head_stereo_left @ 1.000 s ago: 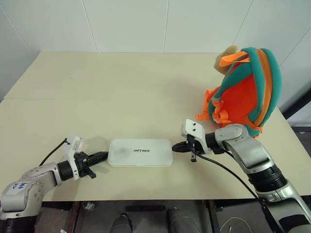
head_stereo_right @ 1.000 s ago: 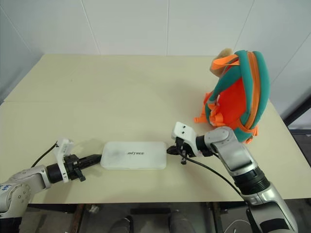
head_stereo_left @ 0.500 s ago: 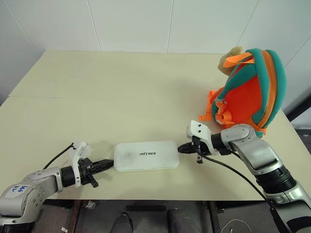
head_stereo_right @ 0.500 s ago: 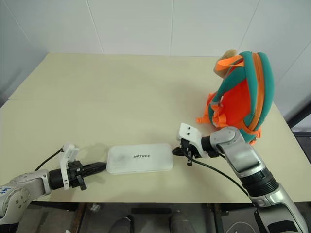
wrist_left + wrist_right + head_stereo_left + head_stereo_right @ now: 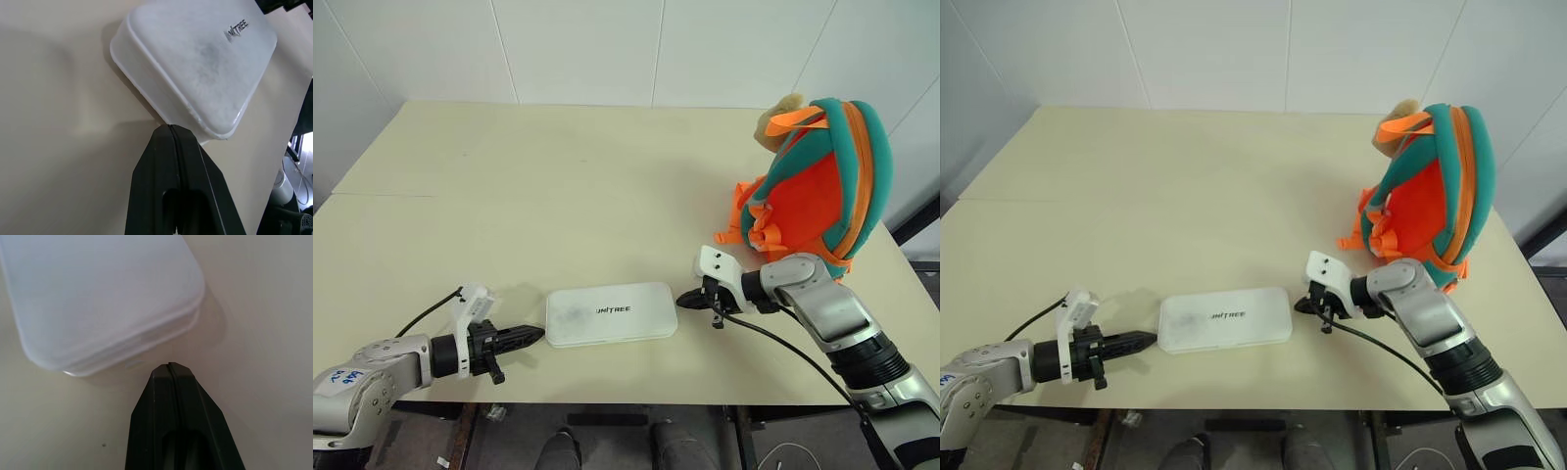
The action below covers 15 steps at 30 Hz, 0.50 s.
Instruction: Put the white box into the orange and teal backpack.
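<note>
White plastic, your box point(image 5: 611, 314) lies flat near the table's point(image 5: 558, 196) front edge, lettering up, between the two grippers. Your left gripper point(image 5: 534, 335) has its fingers pressed together, tip just beside the box's left end; you can't tell whether it touches. Your right gripper point(image 5: 682, 299) is likewise pressed together, just off the right end, holding nothing. You'll find the backpack point(image 5: 820, 184) upright at the table's right side, behind the right arm, well apart from the box.

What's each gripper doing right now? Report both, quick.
Left gripper: shut, empty, tip at the left end of the white box.
Right gripper: shut, empty, just off the box's right end.
</note>
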{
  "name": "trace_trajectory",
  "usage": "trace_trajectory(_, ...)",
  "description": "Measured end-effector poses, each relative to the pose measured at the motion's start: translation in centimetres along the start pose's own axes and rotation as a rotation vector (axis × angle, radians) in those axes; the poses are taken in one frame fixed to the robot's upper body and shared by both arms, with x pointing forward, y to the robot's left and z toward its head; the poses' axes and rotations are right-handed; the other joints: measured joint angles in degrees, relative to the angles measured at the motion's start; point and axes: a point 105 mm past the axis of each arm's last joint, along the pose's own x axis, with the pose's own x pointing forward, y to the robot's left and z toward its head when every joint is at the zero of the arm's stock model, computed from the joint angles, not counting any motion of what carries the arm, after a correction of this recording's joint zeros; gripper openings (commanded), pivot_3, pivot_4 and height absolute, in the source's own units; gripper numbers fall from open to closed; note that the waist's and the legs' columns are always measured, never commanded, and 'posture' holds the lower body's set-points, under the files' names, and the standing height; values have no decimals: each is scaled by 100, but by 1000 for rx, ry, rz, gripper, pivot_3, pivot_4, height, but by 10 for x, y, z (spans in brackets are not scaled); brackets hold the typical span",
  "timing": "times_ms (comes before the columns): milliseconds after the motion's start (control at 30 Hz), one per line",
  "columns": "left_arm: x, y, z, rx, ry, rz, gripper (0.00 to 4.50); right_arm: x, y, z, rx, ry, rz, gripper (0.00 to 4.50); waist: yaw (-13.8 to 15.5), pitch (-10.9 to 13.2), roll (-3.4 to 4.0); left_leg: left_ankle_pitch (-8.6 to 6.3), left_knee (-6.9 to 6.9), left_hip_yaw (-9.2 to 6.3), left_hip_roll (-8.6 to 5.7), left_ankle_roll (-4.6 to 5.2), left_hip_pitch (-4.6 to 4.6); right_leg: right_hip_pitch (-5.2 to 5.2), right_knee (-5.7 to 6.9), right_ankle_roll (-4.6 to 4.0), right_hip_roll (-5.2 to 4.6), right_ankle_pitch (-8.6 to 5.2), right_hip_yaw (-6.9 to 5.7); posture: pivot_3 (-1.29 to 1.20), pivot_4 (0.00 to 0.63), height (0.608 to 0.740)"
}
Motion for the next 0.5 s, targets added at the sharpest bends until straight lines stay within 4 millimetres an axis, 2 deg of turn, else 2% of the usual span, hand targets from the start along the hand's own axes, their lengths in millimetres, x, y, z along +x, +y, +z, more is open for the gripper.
trace_trajectory(33,-3,1,3,21,-7,7,13,-1,-3,-1,-5,5,-11,0,0,0,0,0,0,0,0,0,0,0,0,0,0,0,0,0,150,740)
trace_trajectory(133,-13,5,18,79,-47,39,0,-4,-12,-2,-20,13,-46,576,-11,0,0,0,0,2,0,0,0,-1,0,-1,0,-1,1,0,150,740)
trace_trajectory(233,-19,13,25,31,-52,67,576,-6,-18,-3,-28,17,-67,1558,-9,0,0,0,-1,1,0,0,1,-1,1,-1,1,-1,0,0,150,740)
trace_trajectory(300,-22,20,20,-30,-29,100,1258,-6,-21,-3,-34,17,-77,2307,-10,0,0,-1,-1,2,0,1,-1,-1,-2,0,0,-1,1,0,150,740)
trace_trajectory(367,-21,19,20,-59,-37,86,1939,-7,-24,-3,-34,15,-86,3043,-7,1,-1,-3,-4,1,0,1,-2,-1,-4,0,-1,-1,0,0,150,740)
trace_trajectory(500,-21,12,35,-129,-125,28,3115,-8,-27,-1,-50,12,-107,4300,-8,1,-1,-3,-6,0,1,1,-1,-2,-1,0,0,-1,-2,0,150,740)
